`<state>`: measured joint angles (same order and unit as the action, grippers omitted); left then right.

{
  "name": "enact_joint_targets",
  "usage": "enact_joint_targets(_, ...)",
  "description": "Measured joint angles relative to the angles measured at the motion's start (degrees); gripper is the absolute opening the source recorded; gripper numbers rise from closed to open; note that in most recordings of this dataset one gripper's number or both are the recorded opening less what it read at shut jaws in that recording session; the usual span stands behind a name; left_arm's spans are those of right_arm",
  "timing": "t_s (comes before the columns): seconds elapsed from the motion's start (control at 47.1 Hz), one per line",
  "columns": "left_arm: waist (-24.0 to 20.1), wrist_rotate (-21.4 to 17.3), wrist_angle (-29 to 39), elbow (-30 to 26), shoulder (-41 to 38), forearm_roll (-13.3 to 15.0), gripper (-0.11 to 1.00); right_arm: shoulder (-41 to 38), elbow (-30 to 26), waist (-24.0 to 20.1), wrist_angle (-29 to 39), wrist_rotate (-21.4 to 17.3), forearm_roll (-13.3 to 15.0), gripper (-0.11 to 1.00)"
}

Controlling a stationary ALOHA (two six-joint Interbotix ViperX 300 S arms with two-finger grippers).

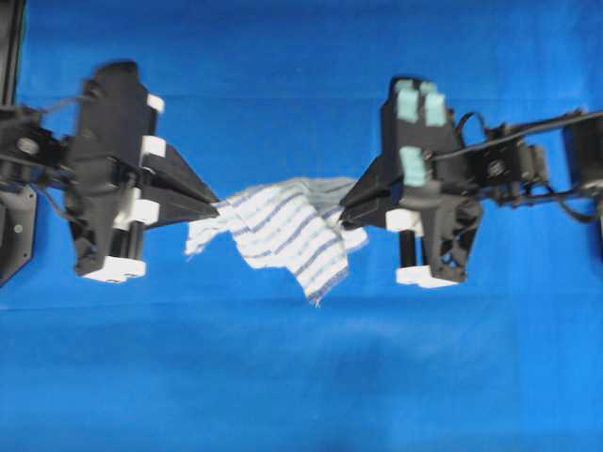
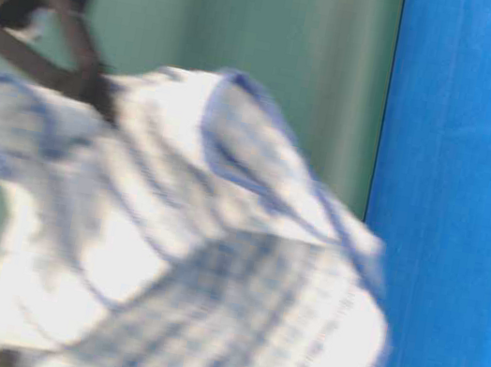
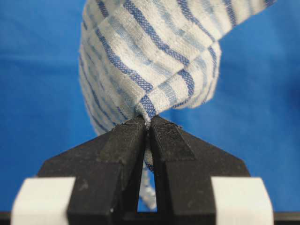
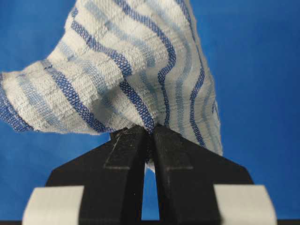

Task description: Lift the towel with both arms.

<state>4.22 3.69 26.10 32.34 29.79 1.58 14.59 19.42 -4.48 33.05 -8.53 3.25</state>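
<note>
The towel (image 1: 283,231), white with thin blue and grey-green stripes, hangs in the air between the two arms over the blue sheet. My left gripper (image 1: 215,209) is shut on its left edge; in the left wrist view the cloth (image 3: 154,56) is pinched at the gripper (image 3: 148,123). My right gripper (image 1: 345,209) is shut on the towel's right edge, and the right wrist view shows the cloth (image 4: 122,75) bunched into the gripper (image 4: 151,130). The table-level view shows the towel (image 2: 185,258) blurred and draped, with a black finger (image 2: 91,85) at its upper left.
A large plain blue sheet (image 1: 301,377) covers the table under both arms. The arm bases and cables stand at the left edge (image 1: 19,179) and right edge (image 1: 565,160) of the overhead view. A blue panel (image 2: 453,220) fills the right of the table-level view.
</note>
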Motion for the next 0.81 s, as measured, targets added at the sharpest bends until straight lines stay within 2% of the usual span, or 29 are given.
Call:
enact_joint_targets(0.382, -0.35, -1.41, 5.98, -9.49, 3.43, -0.35, 0.02, 6.24, -9.32, 0.00, 6.06, -0.09, 2.72, 0.07)
enact_joint_targets(0.658, -0.88, -5.71, 6.59, -12.48, 4.83, -0.35, 0.02, 7.38, -10.55, 0.00, 7.82, 0.18, 3.25, 0.07)
enact_joint_targets(0.806, -1.05, -6.15, 6.77, -12.39, 4.57, -0.35, 0.02, 7.38, -10.55, -0.09, 8.09, 0.97, 3.34, 0.07)
